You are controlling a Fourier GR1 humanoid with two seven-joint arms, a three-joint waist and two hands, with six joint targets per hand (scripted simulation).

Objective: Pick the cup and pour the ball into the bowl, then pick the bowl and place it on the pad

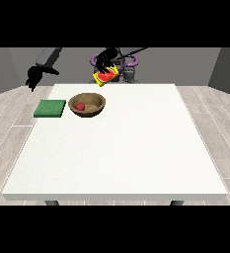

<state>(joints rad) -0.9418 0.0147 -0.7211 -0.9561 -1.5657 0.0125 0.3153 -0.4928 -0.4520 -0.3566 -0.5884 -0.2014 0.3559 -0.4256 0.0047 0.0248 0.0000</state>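
Front view.

Seen on the large white table (136,148): one wooden bowl (87,105), one green pad (50,108), both near the far-left part of the top. Pad flat, just beside the bowl on the view's left, not touching it. One red ball (80,106) inside the bowl, against its left inner wall.

Held above the table's far edge, clear of the surface: one yellow cup (105,77), tilted with the red patch on its outer side turned toward the camera. Positioned above and slightly right of the bowl, apart from it.

Wrapped around the cup from above: the hand at the view's right (106,59), black, fingers curled over the cup's upper side. Upper portion of the cup covered by those fingers; thumb position not distinguishable.

Raised off the table beyond its far-left corner: the hand at the view's left (34,77), black, well apart from pad, bowl and cup. Holding nothing. Finger state: cannot tell, only a dark outline visible.

Partly hidden behind cup and hand: the robot's torso (129,73), with purple rings at its sides.

Count: one cup, one ball, one bowl, one pad, two hands, one table.
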